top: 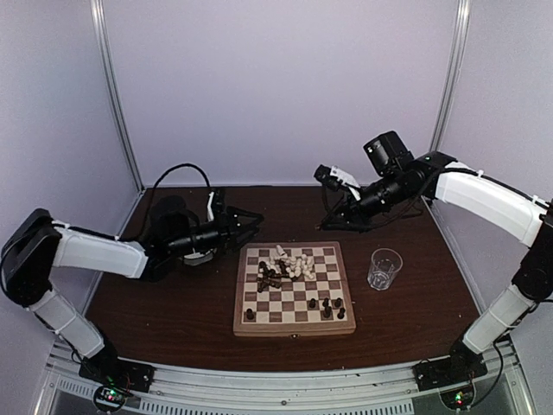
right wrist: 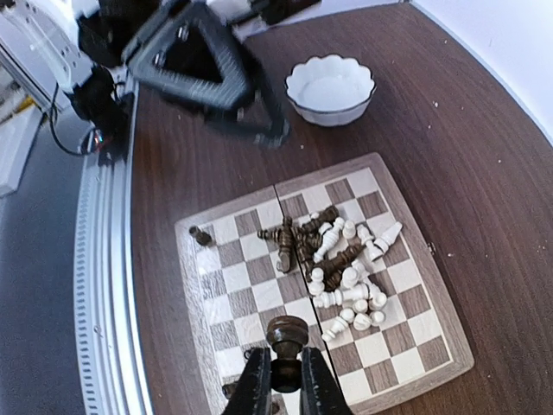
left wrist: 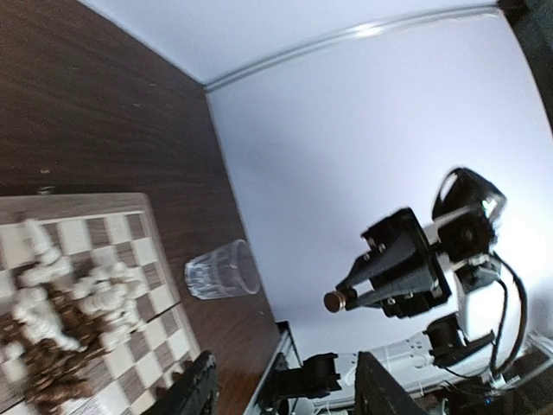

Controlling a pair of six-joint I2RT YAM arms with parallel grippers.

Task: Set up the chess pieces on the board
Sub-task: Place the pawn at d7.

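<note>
right gripper pinches one dark piece off the board

the right gripper (right wrist: 285, 373) has its fingers pressed together on a dark piece (right wrist: 286, 335). it holds this piece in the air, lifted off the board (top: 292, 329), near the far edge. the left gripper (top: 252, 226) is spread, and nothing is between its fingers (left wrist: 197, 391). it hangs over the table (top: 173, 303), just beside the far left corner of the board.

the board lies in the middle of the table. most pieces (top: 287, 268) are in one mixed heap, dark and cream together, on the far half of the board, and many of them lie on their side. a few dark ones stand on the near rows: a corner piece (top: 251, 314) alone at the near left, and a small group (top: 328, 306) toward the near right.

a glass (top: 384, 268) stands on the table to the right of the board, apart from it. a white bowl (right wrist: 330, 86) sits on the table off the left side of the board, near the left gripper.
</note>
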